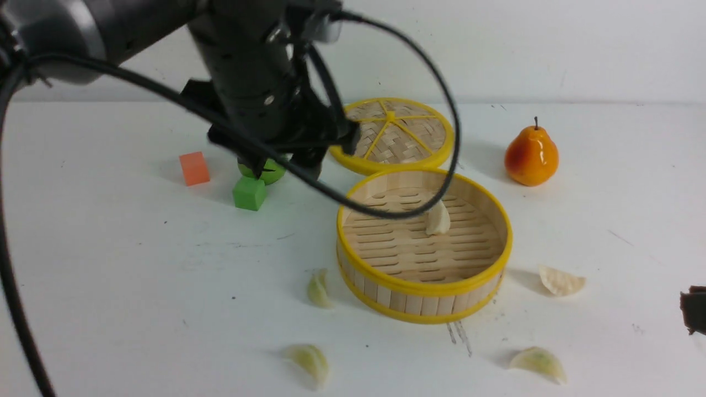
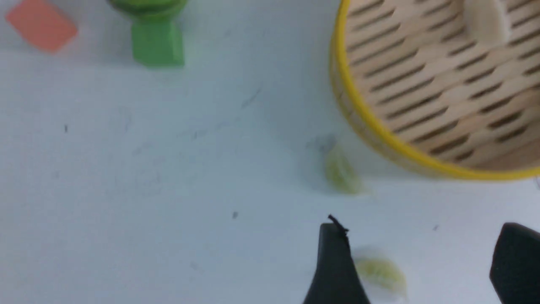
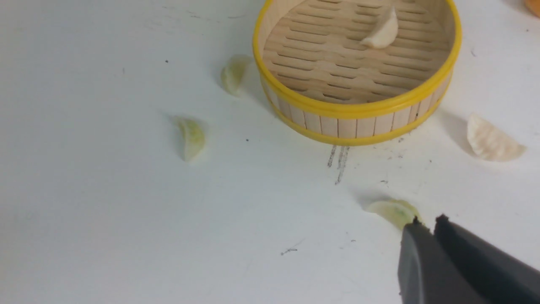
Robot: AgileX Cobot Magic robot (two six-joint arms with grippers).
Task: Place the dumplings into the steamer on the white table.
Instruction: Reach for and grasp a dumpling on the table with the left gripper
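One dumpling (image 1: 438,219) sits in the steamer (image 1: 424,286); four lie on the bench (image 1: 138,275). The left gripper (image 2: 422,230), spread wide, hangs over a greenish dumpling (image 2: 381,274), close to one finger. The right gripper (image 3: 428,221) is pinched closed, empty.

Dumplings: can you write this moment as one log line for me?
steamer: one dumpling inside | white table: four dumplings outside | left hand: open, empty | right hand: shut, empty

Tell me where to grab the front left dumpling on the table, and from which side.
Probably from straight above, pinching the dumpling across its plump middle, curved back to straight edge. It lies flat on the table, clear of the steamer, so both sides are free.
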